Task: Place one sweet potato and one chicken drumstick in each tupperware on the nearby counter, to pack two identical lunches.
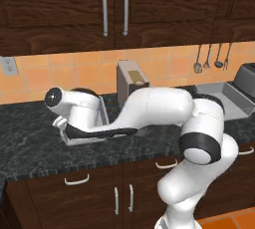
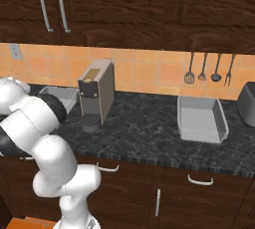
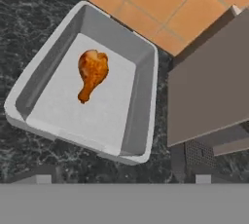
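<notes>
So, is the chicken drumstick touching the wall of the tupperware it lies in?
Apart. In the hand view the chicken drumstick lies on the floor of the tupperware, with bare pale floor showing all around it before each wall.

Left tupperware [image 1: 82, 137] mostly hidden behind the arm, toaster [image 2: 247, 104] cut by frame edge, coffee machine [image 3: 209, 86] cropped

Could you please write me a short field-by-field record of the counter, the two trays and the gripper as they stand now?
left tray: on the counter beside the coffee machine, holds one drumstick, no sweet potato
right tray: on the counter, nothing in it
gripper: open, above the left tray, holding nothing
toaster: far right of the counter
utensils: hanging on the tiled wall
done: one drumstick packed
left: two sweet potatoes and one drumstick
</notes>
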Motion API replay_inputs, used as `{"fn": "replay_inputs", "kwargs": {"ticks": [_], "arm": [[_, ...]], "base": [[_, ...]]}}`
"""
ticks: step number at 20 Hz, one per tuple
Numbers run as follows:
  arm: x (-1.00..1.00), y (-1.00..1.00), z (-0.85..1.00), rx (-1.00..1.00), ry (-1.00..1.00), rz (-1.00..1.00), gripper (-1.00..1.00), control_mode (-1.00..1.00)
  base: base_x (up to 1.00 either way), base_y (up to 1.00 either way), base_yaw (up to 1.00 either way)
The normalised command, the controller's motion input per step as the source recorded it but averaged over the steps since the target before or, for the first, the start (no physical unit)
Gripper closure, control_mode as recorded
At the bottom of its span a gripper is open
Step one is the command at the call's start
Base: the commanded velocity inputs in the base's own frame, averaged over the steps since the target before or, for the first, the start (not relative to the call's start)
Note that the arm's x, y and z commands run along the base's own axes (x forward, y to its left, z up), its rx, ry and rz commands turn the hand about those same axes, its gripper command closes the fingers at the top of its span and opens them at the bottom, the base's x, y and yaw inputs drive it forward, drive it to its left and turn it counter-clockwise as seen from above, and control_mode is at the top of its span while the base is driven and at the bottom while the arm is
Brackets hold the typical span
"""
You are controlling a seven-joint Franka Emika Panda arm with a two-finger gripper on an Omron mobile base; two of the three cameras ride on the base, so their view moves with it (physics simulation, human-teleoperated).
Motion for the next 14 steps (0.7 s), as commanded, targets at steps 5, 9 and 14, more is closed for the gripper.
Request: {"fn": "replay_inputs", "kwargs": {"ticks": [5,9,14], "arm": [[-1.00,-0.53,1.00,0.23,0.10,0.02,-1.00,-1.00],[-0.89,-0.90,0.81,0.09,0.17,0.08,-1.00,-1.00],[-0.91,-1.00,0.27,-0.01,0.11,0.13,-1.00,-1.00]], "base": [[0.00,0.00,0.00],[0.00,0.00,0.00],[0.00,0.00,0.00]]}}
